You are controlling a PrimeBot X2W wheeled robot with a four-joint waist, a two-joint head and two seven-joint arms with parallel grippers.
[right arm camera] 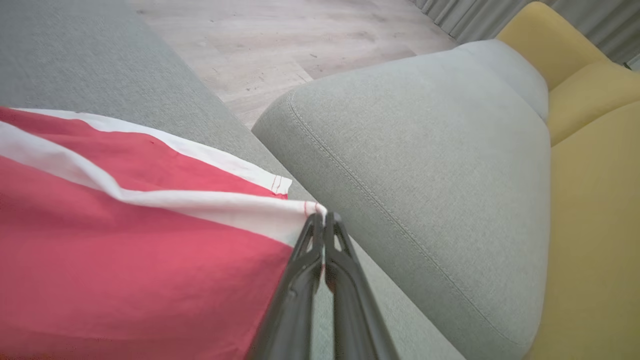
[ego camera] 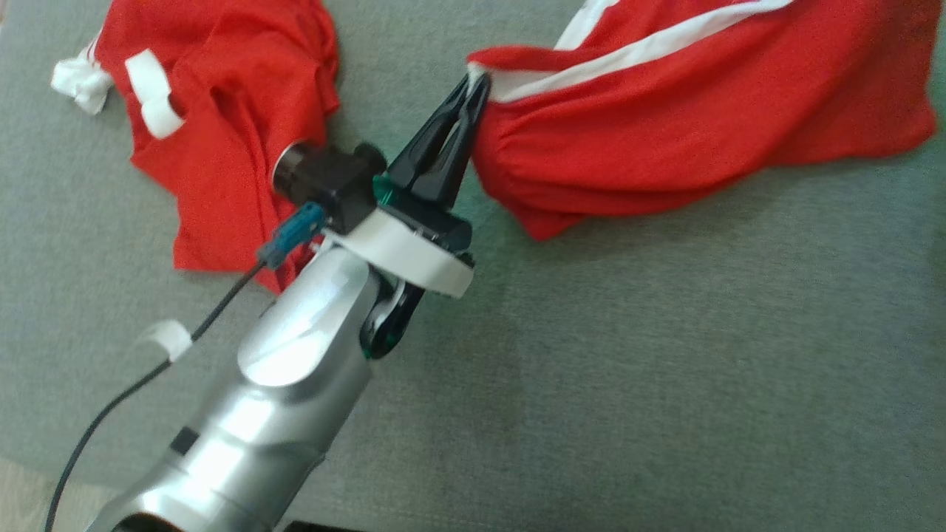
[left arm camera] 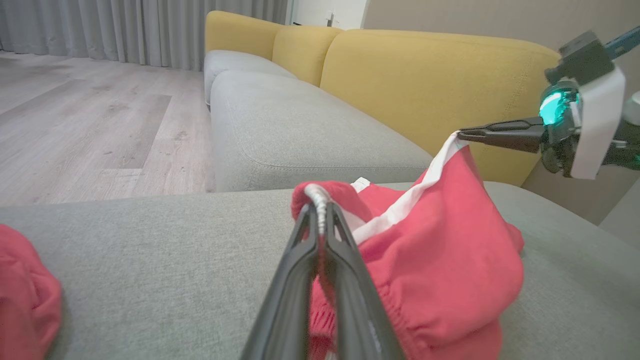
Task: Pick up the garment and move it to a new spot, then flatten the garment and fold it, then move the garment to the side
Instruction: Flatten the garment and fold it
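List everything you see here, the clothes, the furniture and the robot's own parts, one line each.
striped garment: one, red with white stripes, held between both grippers, lower part on the grey cushion
second garment: one, red with white trim, crumpled on the same cushion, to the robot's left
sofa: one, grey seats and yellow backrests, beyond the cushion
floor: one, pale wood, beside the sofa
curtains: grey, count unclear, along the far wall
left gripper: one, dark, shut on the striped garment's gathered edge
right gripper: one, dark, shut on its white-hemmed corner
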